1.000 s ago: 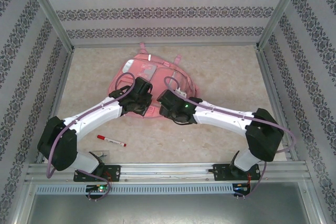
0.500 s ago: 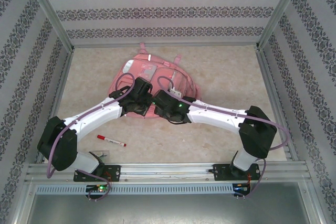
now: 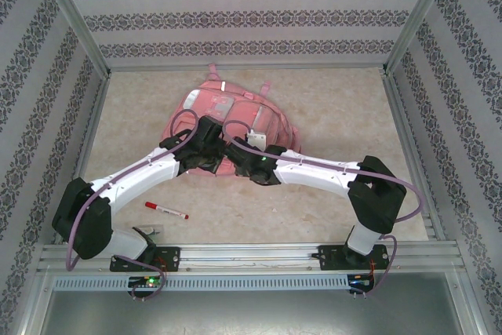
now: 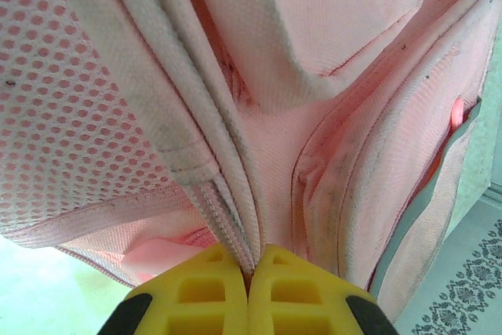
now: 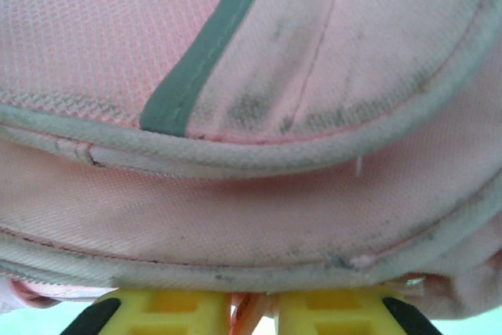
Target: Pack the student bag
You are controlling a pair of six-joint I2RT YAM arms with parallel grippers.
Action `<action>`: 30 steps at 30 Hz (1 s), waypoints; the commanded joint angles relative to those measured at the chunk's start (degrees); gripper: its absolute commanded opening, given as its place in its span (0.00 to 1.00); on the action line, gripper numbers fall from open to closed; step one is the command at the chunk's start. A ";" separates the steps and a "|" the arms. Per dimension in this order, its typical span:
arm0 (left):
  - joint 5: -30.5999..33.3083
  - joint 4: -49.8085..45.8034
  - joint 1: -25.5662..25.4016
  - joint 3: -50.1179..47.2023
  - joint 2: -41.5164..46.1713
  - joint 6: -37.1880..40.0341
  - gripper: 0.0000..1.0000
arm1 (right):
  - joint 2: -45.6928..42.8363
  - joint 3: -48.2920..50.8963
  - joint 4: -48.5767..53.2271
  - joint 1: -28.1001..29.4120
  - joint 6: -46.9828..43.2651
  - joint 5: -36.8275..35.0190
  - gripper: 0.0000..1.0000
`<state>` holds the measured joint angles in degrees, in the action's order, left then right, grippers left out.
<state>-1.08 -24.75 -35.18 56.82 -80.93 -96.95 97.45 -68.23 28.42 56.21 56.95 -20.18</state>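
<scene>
On desk [image 3: 337, 115], left arm [image 3: 133, 174], right arm [image 3: 321, 170]: bent inward onto large pink fabric backpack [image 3: 235, 107].
Left fingers [image 4: 235, 280]: shut on zip seam [image 4: 227, 217].
Right fingers [image 5: 220, 311]: near-closed round pink strip [image 5: 245, 311]; grip unclear.

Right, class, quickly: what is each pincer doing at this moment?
Left pincer: closed on the student bag, pinching its zip seam.
Right pincer: narrow gap at the bag's edge; grip cannot be told.
</scene>
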 commanded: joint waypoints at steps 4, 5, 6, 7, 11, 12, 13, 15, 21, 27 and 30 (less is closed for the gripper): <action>0.28 1.83 0.46 -0.60 3.62 1.19 0.00 | -1.97 2.39 -2.32 -2.31 -10.91 -1.46 0.04; 0.41 1.68 0.63 -0.70 3.82 1.34 0.00 | -2.28 2.69 -2.33 -2.61 -12.28 -0.78 0.02; 0.54 1.41 0.96 -0.93 4.11 1.65 0.00 | -2.66 3.06 -2.23 -3.04 -13.77 0.02 0.00; 0.65 1.02 1.30 -1.05 4.45 1.99 0.00 | -3.23 3.58 -2.23 -3.55 -15.35 1.18 0.00; 1.85 -1.58 2.77 -0.89 5.55 4.93 0.00 | -6.04 5.97 -2.46 -7.15 -24.01 9.20 0.00; 1.86 -2.31 3.20 -0.70 5.69 6.00 0.00 | -6.66 6.70 -2.37 -8.60 -26.93 12.43 0.00; 1.86 -3.02 3.59 -0.71 5.83 7.06 0.00 | -7.29 7.36 -2.24 -10.12 -29.91 16.01 0.00; 1.81 -4.02 4.19 -1.00 6.16 8.58 0.00 | -8.42 8.80 -1.70 -13.23 -33.79 20.77 0.00; 0.83 -4.06 6.60 -3.26 7.61 13.13 0.00 | -10.35 11.42 0.75 -22.05 -39.61 27.87 0.00; -2.85 -3.10 9.86 -5.49 7.43 17.68 0.00 | -9.66 11.72 1.24 -26.45 -43.17 29.49 0.00; -4.77 -2.35 11.89 -6.32 7.39 20.41 0.00 | -9.28 11.88 0.35 -27.61 -44.81 29.85 0.00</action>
<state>-8.93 -24.73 -26.72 51.53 -75.46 -82.19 87.70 -57.63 24.08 31.57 15.09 14.11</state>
